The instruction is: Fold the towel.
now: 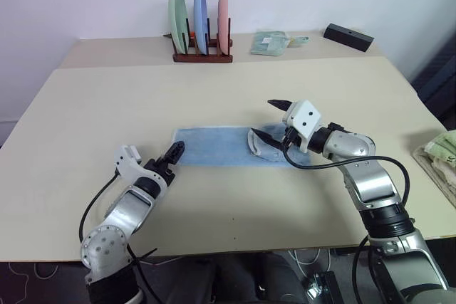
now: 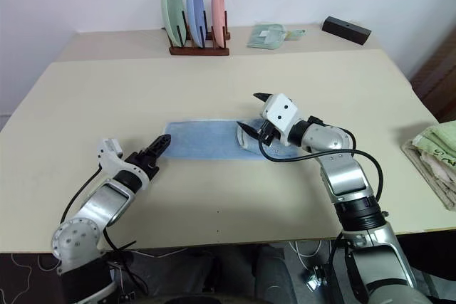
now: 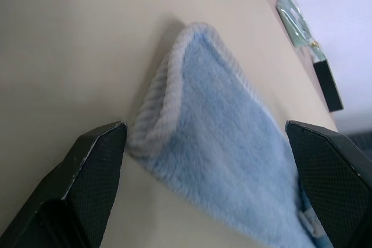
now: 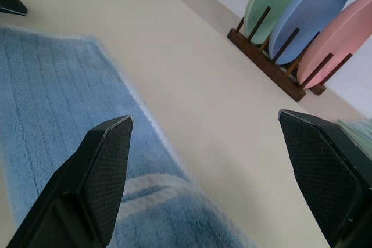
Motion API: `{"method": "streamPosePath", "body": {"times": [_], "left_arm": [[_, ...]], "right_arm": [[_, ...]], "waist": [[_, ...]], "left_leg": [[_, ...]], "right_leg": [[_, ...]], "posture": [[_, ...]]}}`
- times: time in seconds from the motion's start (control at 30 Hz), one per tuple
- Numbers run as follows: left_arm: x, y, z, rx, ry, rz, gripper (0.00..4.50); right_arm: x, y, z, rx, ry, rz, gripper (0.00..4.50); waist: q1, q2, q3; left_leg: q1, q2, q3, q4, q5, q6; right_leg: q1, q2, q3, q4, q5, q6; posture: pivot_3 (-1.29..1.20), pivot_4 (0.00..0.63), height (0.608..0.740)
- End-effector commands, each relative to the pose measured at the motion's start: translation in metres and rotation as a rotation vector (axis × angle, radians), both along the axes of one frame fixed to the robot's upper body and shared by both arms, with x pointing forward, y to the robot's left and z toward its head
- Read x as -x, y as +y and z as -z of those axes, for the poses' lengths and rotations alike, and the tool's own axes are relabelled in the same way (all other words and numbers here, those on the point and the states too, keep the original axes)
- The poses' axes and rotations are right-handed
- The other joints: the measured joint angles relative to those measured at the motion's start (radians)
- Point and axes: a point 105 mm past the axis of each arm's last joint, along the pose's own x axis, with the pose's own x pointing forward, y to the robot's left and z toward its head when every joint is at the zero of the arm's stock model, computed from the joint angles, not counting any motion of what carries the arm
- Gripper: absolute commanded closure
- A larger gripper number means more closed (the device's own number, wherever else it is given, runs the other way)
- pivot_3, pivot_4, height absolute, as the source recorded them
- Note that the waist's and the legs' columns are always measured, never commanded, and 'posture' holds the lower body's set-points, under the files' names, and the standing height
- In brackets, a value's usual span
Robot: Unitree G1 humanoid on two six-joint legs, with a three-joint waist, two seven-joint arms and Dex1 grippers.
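Towel (image 1: 221,146) flat on the counter (image 1: 214,90), mid-frame

Rack (image 1: 201,55) at upper centre holds three plates; left fingers (image 1: 176,150) wide at the towel's left end; right fingers (image 1: 269,119) wide, empty, over its rumpled right end.

The towel (image 1: 214,146) is light blue with pale white edging on the cream tabletop (image 1: 214,90), while mint-green, blue and pink plates (image 1: 201,11) stand in a dark brown rack (image 1: 202,56) near a black box (image 1: 348,36).

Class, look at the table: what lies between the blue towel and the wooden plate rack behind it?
Nothing: bare table separates the towel from the plate rack, seen in the left eye view.
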Motion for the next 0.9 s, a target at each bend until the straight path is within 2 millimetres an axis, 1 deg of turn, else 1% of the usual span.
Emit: {"method": "streamPosePath", "body": {"times": [0.03, 0.07, 0.1, 0.17, 0.2, 0.27, 0.3, 0.33, 0.4, 0.47, 0.5, 0.53, 0.6, 0.67, 0.7, 0.77, 0.8, 0.83, 0.87, 0.9], "left_arm": [[-0.004, 0.0, 0.014, -0.021, 0.071, 0.006, 0.55], [-0.005, -0.001, 0.013, -0.019, 0.071, 0.009, 0.84], [-0.006, -0.002, 0.013, -0.016, 0.069, 0.008, 1.37], [-0.005, -0.002, 0.012, -0.015, 0.065, 0.006, 2.26], [-0.004, -0.001, 0.012, -0.018, 0.063, 0.005, 2.86], [-0.004, 0.001, 0.011, -0.024, 0.051, -0.002, 3.86], [-0.004, 0.003, 0.01, -0.027, 0.044, -0.006, 4.29], [-0.004, 0.005, 0.008, -0.037, 0.032, -0.015, 4.41], [-0.004, 0.011, 0.002, -0.051, 0.001, -0.031, 4.41], [-0.004, 0.019, -0.013, -0.058, -0.073, -0.054, 4.41], [-0.003, 0.028, -0.022, -0.074, -0.112, -0.078, 4.41], [-0.001, 0.043, -0.031, -0.125, -0.154, -0.112, 4.41], [0.004, 0.081, -0.054, -0.275, -0.229, -0.184, 4.41], [0.008, 0.101, -0.071, -0.39, -0.28, -0.206, 4.41], [0.009, 0.103, -0.078, -0.451, -0.304, -0.184, 4.41], [0.01, 0.1, -0.09, -0.57, -0.35, -0.109, 4.41], [0.009, 0.094, -0.094, -0.621, -0.37, -0.063, 4.41], [0.007, 0.074, -0.099, -0.694, -0.415, 0.045, 4.41], [0.006, 0.06, -0.1, -0.74, -0.445, 0.122, 4.41], [0.005, 0.029, -0.103, -0.791, -0.515, 0.264, 4.41]], "right_arm": [[0.001, 0.007, -0.011, 0.004, -0.058, -0.024, 0.36], [0.002, 0.008, -0.01, 0.007, -0.06, -0.026, 0.36], [0.002, 0.008, -0.01, 0.009, -0.061, -0.026, 0.36], [0.004, 0.007, -0.009, 0.011, -0.06, -0.024, 0.36], [0.004, 0.007, -0.008, 0.011, -0.058, -0.021, 0.36], [0.006, 0.006, -0.006, 0.015, -0.052, -0.019, 0.36], [0.007, 0.006, -0.005, 0.016, -0.05, -0.018, 0.36], [0.007, 0.005, -0.004, 0.018, -0.048, -0.017, 0.36], [0.008, 0.004, -0.003, 0.021, -0.046, -0.013, 0.36], [0.008, 0.003, -0.002, 0.029, -0.048, -0.007, 0.36], [0.008, 0.001, -0.003, 0.031, -0.049, 0.001, 0.36], [0.007, -0.002, -0.003, 0.035, -0.049, 0.009, 0.36], [0.006, -0.007, -0.001, 0.046, -0.045, 0.022, 0.36], [0.006, -0.009, 0.0, 0.054, -0.04, 0.028, 0.36], [0.006, -0.01, 0.001, 0.056, -0.038, 0.029, 0.36], [0.005, -0.01, 0.002, 0.058, -0.034, 0.03, 0.36], [0.005, -0.01, 0.003, 0.059, -0.033, 0.029, 0.36], [0.003, -0.01, 0.003, 0.059, -0.031, 0.03, 0.36], [0.003, -0.009, 0.004, 0.059, -0.03, 0.03, 0.36], [0.002, -0.008, 0.005, 0.061, -0.028, 0.03, 0.36]], "waist": [[0.0, 0.0, 0.0], [0.0, 0.0, 0.0], [0.0, 0.0, 0.0], [0.001, 0.0, 0.0], [0.001, 0.0, 0.0], [0.001, 0.0, 0.0], [0.001, 0.0, 0.0], [0.001, 0.0, 0.0], [-0.001, 0.0, 0.0], [-0.003, 0.0, 0.0], [-0.003, 0.0, 0.0], [-0.003, 0.0, 0.0], [-0.005, -0.001, 0.0], [-0.006, -0.001, 0.001], [-0.005, -0.001, 0.001], [-0.001, -0.001, 0.001], [0.002, -0.001, 0.001], [0.006, -0.001, 0.001], [0.011, -0.002, 0.001], [0.014, -0.002, 0.001]], "left_leg": [[0.0, 0.0, 0.0, 0.0, 0.0, 0.0], [0.0, 0.0, 0.0, 0.0, 0.0, 0.0], [0.0, 0.0, 0.0, 0.0, 0.0, 0.0], [0.0, 0.0, 0.0, 0.0, 0.0, 0.0], [0.0, 0.0, 0.0, 0.0, 0.0, 0.0], [0.0, 0.0, 0.0, 0.0, 0.0, 0.0], [-0.001, 0.0, 0.0, 0.0, 0.0, 0.0], [-0.001, 0.0, 0.0, 0.0, 0.0, 0.0], [-0.001, 0.0, 0.0, 0.0, 0.0, 0.0], [-0.001, 0.0, 0.0, 0.0, 0.0, 0.0], [-0.001, 0.0, 0.0, 0.0, 0.0, 0.0], [-0.001, 0.0, 0.0, 0.0, 0.0, 0.0], [-0.001, 0.001, 0.0, -0.001, 0.0, -0.001], [-0.001, 0.002, 0.0, -0.001, 0.0, -0.003], [-0.001, 0.003, 0.0, -0.001, 0.0, -0.003], [-0.001, 0.003, 0.0, -0.001, -0.001, -0.003], [-0.001, 0.003, 0.0, -0.001, -0.001, -0.003], [-0.001, 0.002, 0.0, -0.001, -0.001, -0.003], [-0.001, 0.002, 0.0, -0.001, -0.001, -0.003], [-0.001, 0.002, 0.0, 0.0, -0.001, -0.003]], "right_leg": [[0.0, 0.0, 0.0, 0.0, 0.0, 0.0], [0.0, 0.0, 0.0, 0.0, 0.0, 0.0], [0.0, 0.0, 0.0, 0.0, 0.0, 0.0], [0.0, 0.0, 0.0, 0.0, 0.0, 0.0], [0.0, 0.0, 0.0, 0.0, 0.0, 0.0], [0.0, 0.0, 0.0, 0.0, 0.0, 0.0], [0.0, 0.0, 0.0, 0.0, 0.0, 0.0], [0.0, 0.0, 0.0, 0.0, 0.0, 0.0], [-0.001, 0.0, 0.0, 0.0, 0.0, 0.0], [-0.001, 0.0, 0.0, 0.0, 0.0, 0.0], [-0.001, 0.0, 0.0, 0.0, 0.0, 0.0], [-0.001, 0.0, 0.0, 0.0, 0.0, 0.0], [-0.002, 0.001, 0.0, 0.0, 0.0, 0.0], [-0.003, 0.003, 0.001, 0.001, 0.0, -0.001], [-0.003, 0.004, 0.002, 0.0, 0.0, -0.001], [-0.002, 0.004, 0.002, 0.0, 0.0, -0.001], [-0.002, 0.004, 0.002, -0.001, 0.0, -0.001], [-0.001, 0.004, 0.002, -0.001, 0.0, -0.001], [-0.001, 0.004, 0.002, -0.001, 0.0, -0.001], [-0.001, 0.004, 0.002, -0.001, 0.0, -0.001]], "posture": [[0.0, 0.15, 0.737], [0.0, 0.15, 0.737], [0.0, 0.15, 0.737], [0.0, 0.15, 0.737], [0.0, 0.15, 0.737], [0.0, 0.15, 0.737], [0.0, 0.15, 0.737], [0.0, 0.15, 0.737], [0.0, 0.15, 0.737], [0.0, 0.15, 0.737], [0.0, 0.15, 0.737], [0.0, 0.15, 0.737], [0.0, 0.15, 0.737], [0.0, 0.15, 0.737], [0.0, 0.15, 0.737], [0.0, 0.15, 0.737], [0.0, 0.15, 0.737], [0.0, 0.15, 0.737], [0.0, 0.15, 0.737], [0.0, 0.15, 0.737]]}}
